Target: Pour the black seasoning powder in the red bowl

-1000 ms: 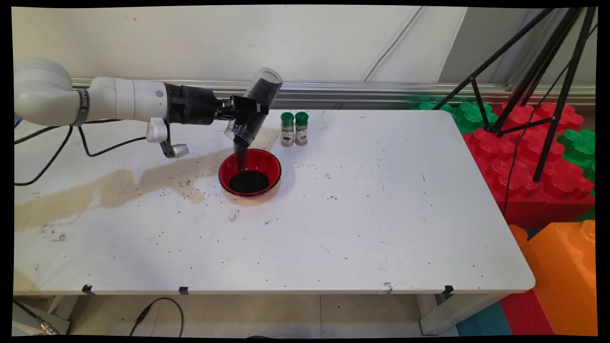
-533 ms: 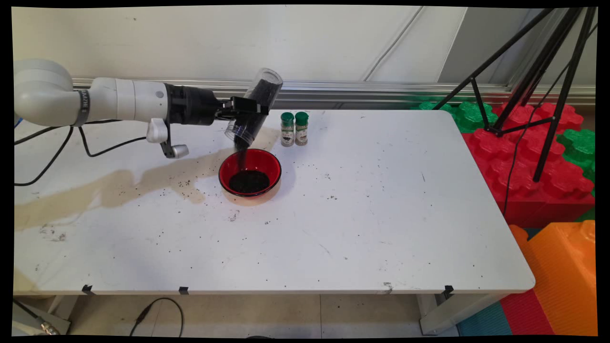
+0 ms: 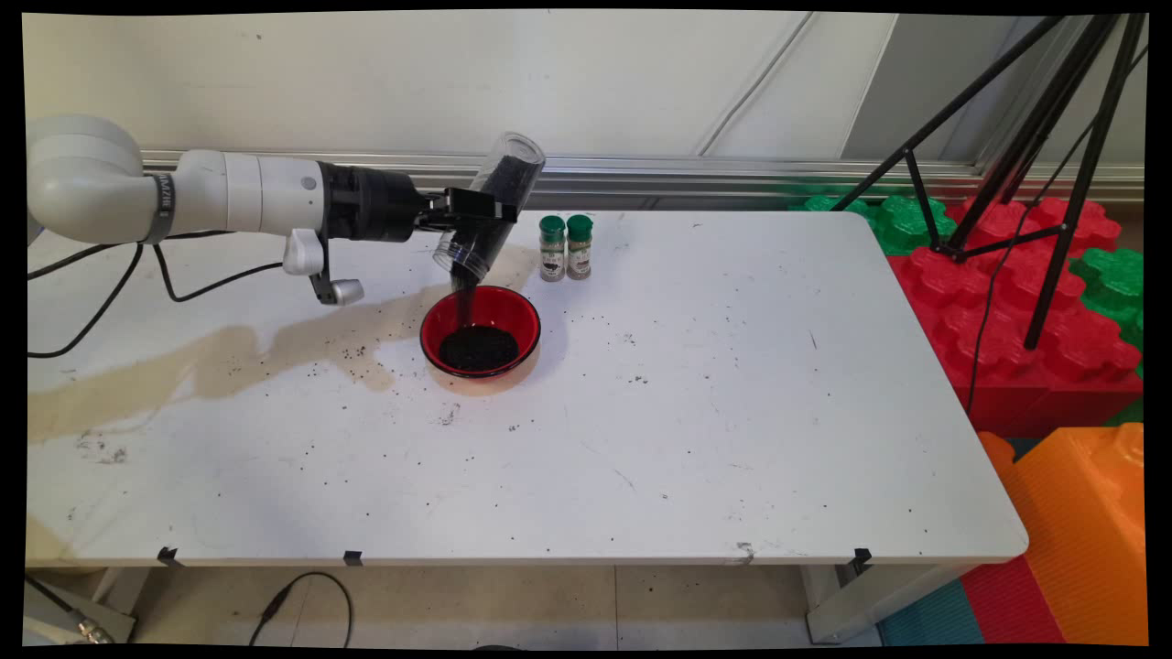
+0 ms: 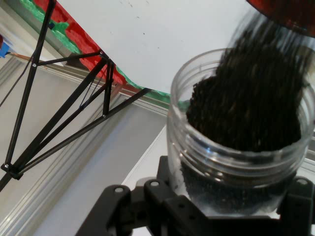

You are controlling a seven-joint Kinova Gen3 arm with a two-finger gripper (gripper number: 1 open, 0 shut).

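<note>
Claw (image 3: 476,209) clamped on a clear jar (image 3: 490,209), tilted mouth-down to the lower left, black grains streaming into the red bowl (image 3: 481,330) directly beneath on the desk (image 3: 732,412); two green-capped shakers (image 3: 565,247) stand just beside.

A pale wall (image 3: 385,82) runs behind the white table (image 3: 714,412), with a metal rail (image 3: 714,169) along its foot. The tabletop carries a long tan shadow (image 3: 229,357) toward nine o'clock and a scatter of dark specks. At two o'clock a black tripod (image 3: 1035,165) stands on big red foam blocks (image 3: 1025,302), with green foam blocks (image 3: 897,224) beside them against the wall. An orange foam block (image 3: 1080,531) sits at four o'clock. Beneath the table's near edge, a black cable (image 3: 302,595) loops across the beige floor (image 3: 549,604).
</note>
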